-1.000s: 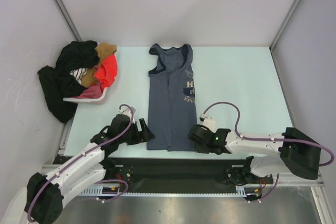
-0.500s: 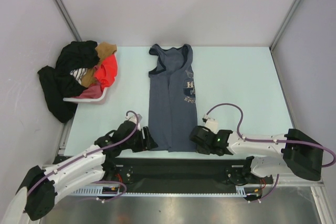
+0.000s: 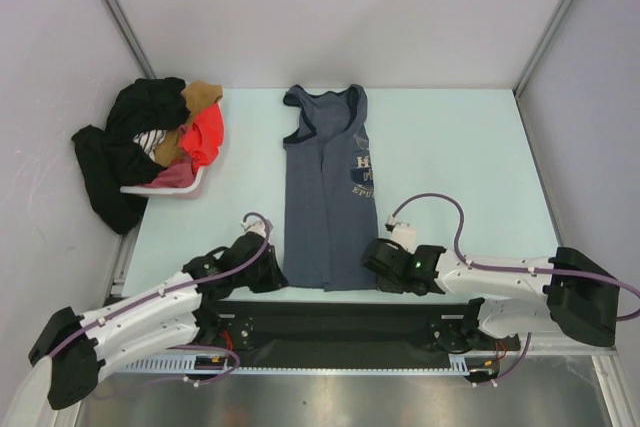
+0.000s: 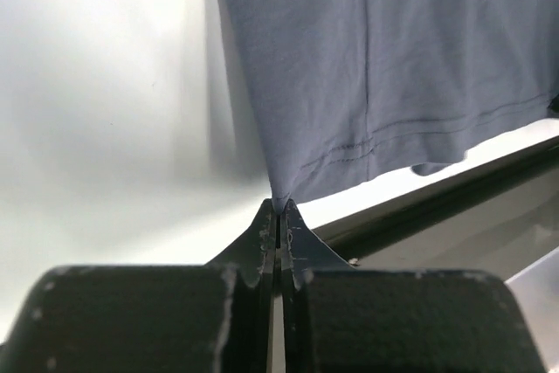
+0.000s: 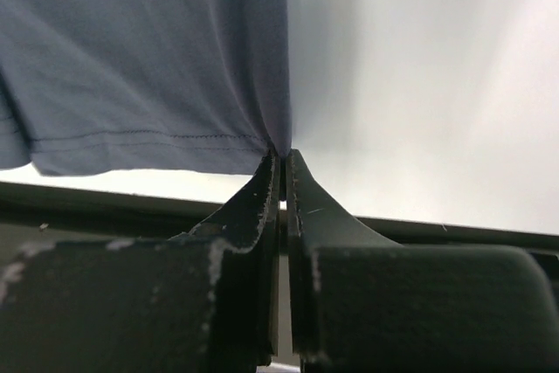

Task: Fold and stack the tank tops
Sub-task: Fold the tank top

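Change since earlier: left arm has swung lower and in toward the hem, and its gripper, spread wide a second ago, has snapped together on the cloth; right arm has barely shifted.
Left gripper (image 3: 280, 279): clenched on the lower-left hem corner of the blue-grey tank top (image 3: 325, 197); in the left wrist view the fingers meet at centre frame (image 4: 279, 207) with a pinch of cloth (image 4: 393, 58) drawn up into them.
Right gripper (image 3: 369, 280): clamped on the lower-right hem corner; in the right wrist view the fabric (image 5: 140, 50) gathers to a point between the closed fingertips (image 5: 281, 155).
Blue-grey tank top: spread flat in the middle of the counter (image 3: 460, 147), neck toward the top of the frame, hem at the lower edge, pale chest print showing on its right half.
Other clothes: pile of clothes (image 3: 130, 142) at upper left, mostly black, with an orange-red garment (image 3: 205, 132) on top, partly on a white tray (image 3: 165, 188), well apart from both grippers.
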You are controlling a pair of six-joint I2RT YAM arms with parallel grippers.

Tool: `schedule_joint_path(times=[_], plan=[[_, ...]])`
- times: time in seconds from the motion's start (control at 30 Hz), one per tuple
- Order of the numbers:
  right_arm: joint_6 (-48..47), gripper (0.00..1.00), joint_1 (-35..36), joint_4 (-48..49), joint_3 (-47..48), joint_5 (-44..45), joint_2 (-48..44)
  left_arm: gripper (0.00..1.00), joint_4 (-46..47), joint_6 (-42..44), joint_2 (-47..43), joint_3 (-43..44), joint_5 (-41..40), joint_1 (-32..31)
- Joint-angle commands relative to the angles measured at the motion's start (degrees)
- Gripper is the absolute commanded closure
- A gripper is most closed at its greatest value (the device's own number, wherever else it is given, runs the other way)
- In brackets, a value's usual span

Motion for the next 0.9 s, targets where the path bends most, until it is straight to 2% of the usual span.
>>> schedule_joint_path(times=[0.0,0.2,0.4,0.57,0.87], plan=[[-2.3,1.0,0.4,-5.8,4.2,3.4,-3.2,1.0,-4.3,1.3,-1.9,5.0,-3.2,-0.5],[-9.2,0.96,-0.8,-6.7,9.8,4.4,-5.8,1.0,-3.0,2.5,1.3,9.3,-1.7,-0.5],[-18.4,0.95,-9.5,-4.7,15.0,-0.3,-4.3,1.0,-3.1,4.9,6.2,15.7,-4.8,0.0],[-24.8,0.95,-17.9,-2.6,19.5,-5.4,0.5,1.0,-1.5,8.6,11.4,20.4,-4.2,4.0],[-31.7,0.95,-25.1,-1.7,32.9,-8.2,12.4,1.0,1.4,14.5,21.3,30.0,-3.8,12.5]])
